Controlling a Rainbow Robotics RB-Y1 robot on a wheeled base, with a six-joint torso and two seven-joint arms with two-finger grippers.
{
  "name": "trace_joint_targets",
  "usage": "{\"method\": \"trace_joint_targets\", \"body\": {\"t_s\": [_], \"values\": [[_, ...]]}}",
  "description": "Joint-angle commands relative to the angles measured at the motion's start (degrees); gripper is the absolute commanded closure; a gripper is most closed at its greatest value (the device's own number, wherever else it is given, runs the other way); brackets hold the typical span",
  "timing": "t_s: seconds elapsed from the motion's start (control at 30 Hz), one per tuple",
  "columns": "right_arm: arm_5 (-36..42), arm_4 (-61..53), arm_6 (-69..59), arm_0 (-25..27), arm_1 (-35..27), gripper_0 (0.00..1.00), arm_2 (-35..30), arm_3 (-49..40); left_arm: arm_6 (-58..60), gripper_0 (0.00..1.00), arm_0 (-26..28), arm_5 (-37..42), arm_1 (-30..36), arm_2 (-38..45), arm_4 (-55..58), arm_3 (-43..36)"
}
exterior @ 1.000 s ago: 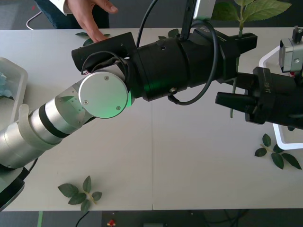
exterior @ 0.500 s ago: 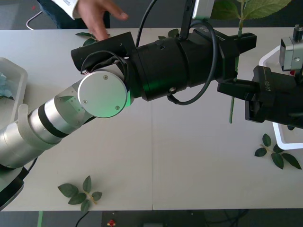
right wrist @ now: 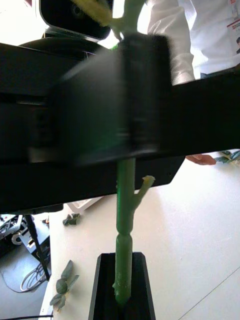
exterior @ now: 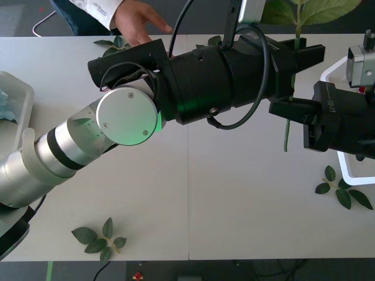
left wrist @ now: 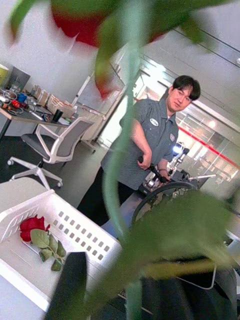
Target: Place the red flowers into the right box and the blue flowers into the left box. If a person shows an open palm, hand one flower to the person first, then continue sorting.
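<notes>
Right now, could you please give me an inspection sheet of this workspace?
Surface: white table, seam down the middle.
Job's things: red flower held upright by its stem; another red rose lies in the right box; blue flower in the left box.
Clutter: loose leaf sprigs on the near side and beside the right box.
Grippers: left gripper opening around the stem, high up; right gripper shut on it lower down.
Cables: black cable looped around the left wrist.
Surroundings: a person's hand over the far edge.
</notes>
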Motion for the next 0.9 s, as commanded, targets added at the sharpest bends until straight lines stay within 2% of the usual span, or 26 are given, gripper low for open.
{"method": "trace_joint_targets", "body": {"t_s": [0.03,0.9], "values": [[0.1,-1.1,2.0,-1.9,1.2,1.00,0.3,-2.0,-0.4,0.00,-2.7,-0.8,1.5,-0.4,0.3,-0.6],[0.1,-1.9,2.0,-1.9,1.2,1.00,0.3,-2.3,-0.4,0.00,-2.7,-0.8,1.5,-0.4,0.3,-0.6]]}}
